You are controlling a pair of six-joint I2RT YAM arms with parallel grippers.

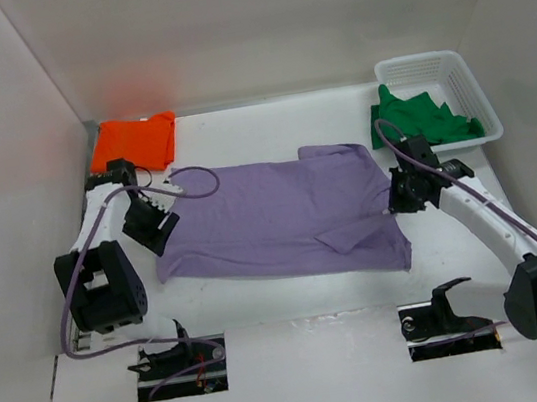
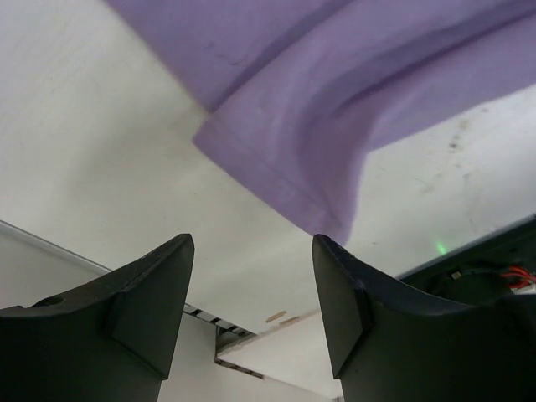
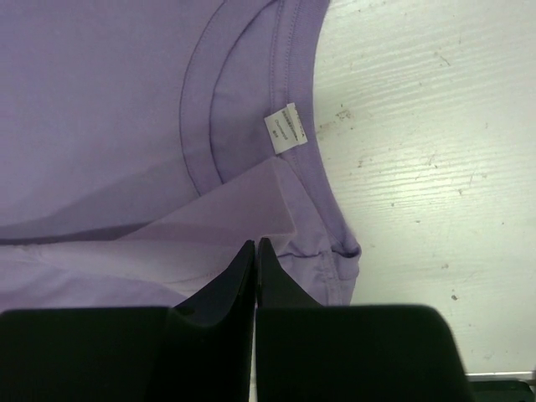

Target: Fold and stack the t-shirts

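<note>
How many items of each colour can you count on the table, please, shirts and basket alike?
orange t-shirt: 1
lavender t-shirt: 1
green t-shirt: 1
white basket: 1
Total: 4

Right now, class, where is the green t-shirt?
In the top view the green t-shirt lies at the far right, partly inside the white basket and spilling over its left side, just beyond the lavender t-shirt.
</note>
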